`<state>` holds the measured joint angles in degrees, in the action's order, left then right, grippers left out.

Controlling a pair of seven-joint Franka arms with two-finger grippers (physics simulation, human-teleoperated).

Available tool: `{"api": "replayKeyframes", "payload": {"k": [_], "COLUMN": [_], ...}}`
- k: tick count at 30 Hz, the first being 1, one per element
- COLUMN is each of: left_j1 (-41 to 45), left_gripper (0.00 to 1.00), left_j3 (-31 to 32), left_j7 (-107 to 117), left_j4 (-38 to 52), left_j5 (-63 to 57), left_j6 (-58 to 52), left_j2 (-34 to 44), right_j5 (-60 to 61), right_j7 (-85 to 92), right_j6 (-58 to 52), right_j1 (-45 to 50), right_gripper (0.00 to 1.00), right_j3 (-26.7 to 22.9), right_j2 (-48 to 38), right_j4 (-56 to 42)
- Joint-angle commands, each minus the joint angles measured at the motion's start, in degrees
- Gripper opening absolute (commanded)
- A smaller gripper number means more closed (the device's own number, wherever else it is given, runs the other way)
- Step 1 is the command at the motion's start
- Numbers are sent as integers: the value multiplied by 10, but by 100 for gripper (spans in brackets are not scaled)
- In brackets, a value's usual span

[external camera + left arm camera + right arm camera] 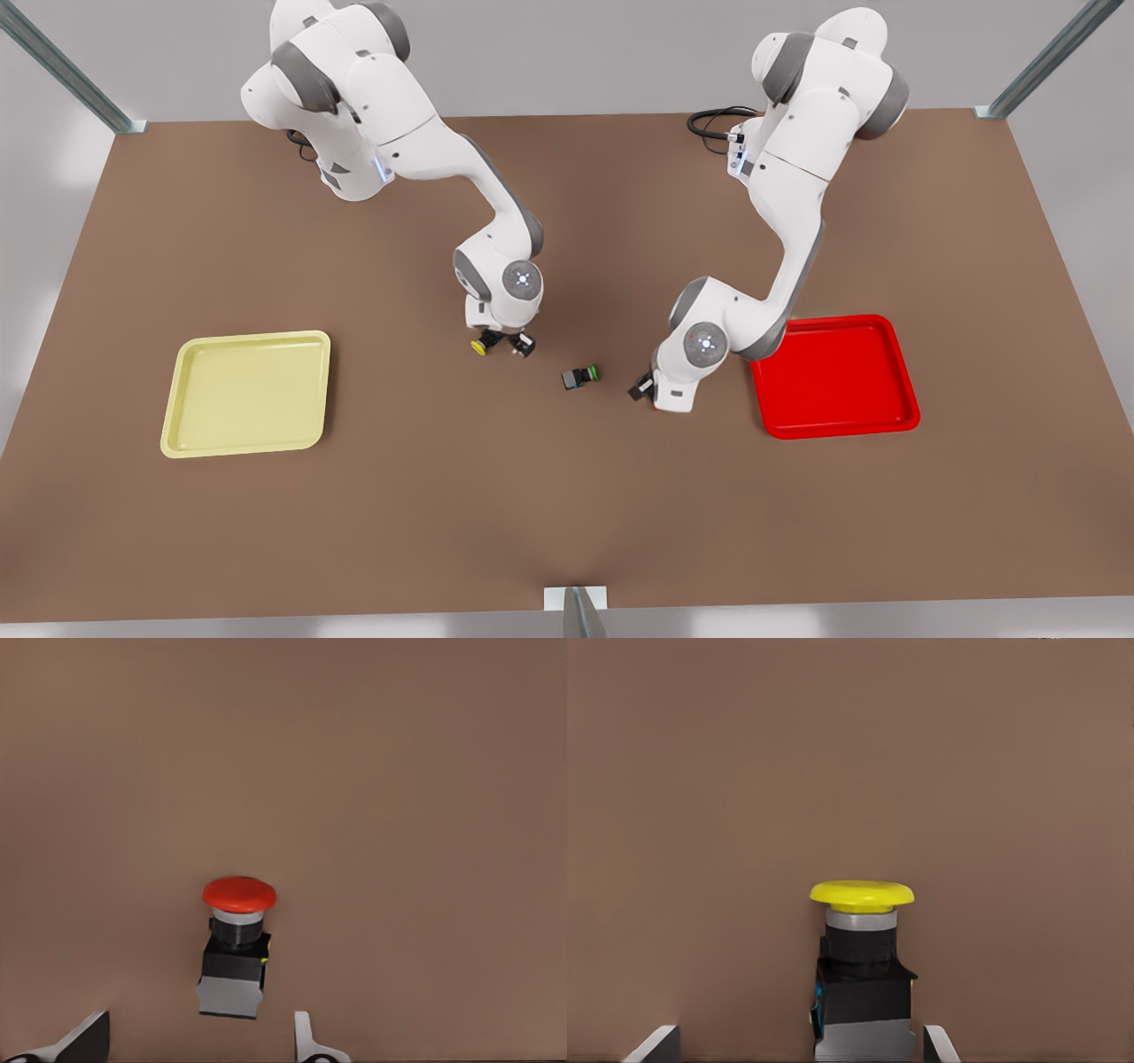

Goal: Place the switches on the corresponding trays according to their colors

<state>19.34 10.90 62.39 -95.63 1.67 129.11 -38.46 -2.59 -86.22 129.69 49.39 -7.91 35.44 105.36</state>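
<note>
While both switches lie on the counter [266, 549], neither tray holds anything yet.

Front view, left to right:
- Yellow tray [177, 425]: well apart from the switches, toward the view's left.
- Right claw [503, 344]: down at the counter, fingers apart and straddling the yellow switch [479, 346]. Right wrist view shows the switch [862, 970] between the two fingertips [656, 1043], gaps on both sides, so no grip yet. Judgement: spread for a close on the black body, not the cap.
- Green switch [580, 377]: on its side between the arms, not part of the job.
- Left claw [644, 388]: low, just beside the red tray [904, 372]. Left wrist view has the red switch [236, 948] on the counter ahead of parted fingers [84, 1041], not yet between them.

Each arm works the switch nearest its matching tray, which keeps carries short.
</note>
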Motion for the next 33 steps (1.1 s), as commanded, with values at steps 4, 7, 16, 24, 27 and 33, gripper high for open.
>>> {"api": "replayKeyframes", "payload": {"k": [4, 7, 16, 24, 27, 33], "left_j1": [-3, -6, 8, 9, 10, 12], "left_gripper": [100, 100, 100, 100, 100, 100], "left_j3": [1, 1, 0, 1, 1, -1], "left_j7": [-42, -53, -63, -62, -62, -64], "left_j4": [-2, -40, -66, -66, -66, -64], "left_j5": [-15, -15, -11, -12, -11, -15], "left_j6": [5, 51, 88, 113, 124, 132], "left_j2": [-2, 4, 14, 2, -3, -15], "right_j5": [-2, -2, -2, -20, -22, -43], "right_j7": [1, 0, -1, -2, -4, -25], "right_j6": [0, 0, -2, -2, 0, -4], "right_j1": [2, 1, 10, 11, 9, 11], "right_gripper": [100, 100, 100, 100, 100, 100], "right_j3": [0, 1, 3, 0, 1, 1], "right_j2": [1, 4, 9, -3, -4, -1], "right_j4": [2, 1, 1, 8, 16, 17]}}
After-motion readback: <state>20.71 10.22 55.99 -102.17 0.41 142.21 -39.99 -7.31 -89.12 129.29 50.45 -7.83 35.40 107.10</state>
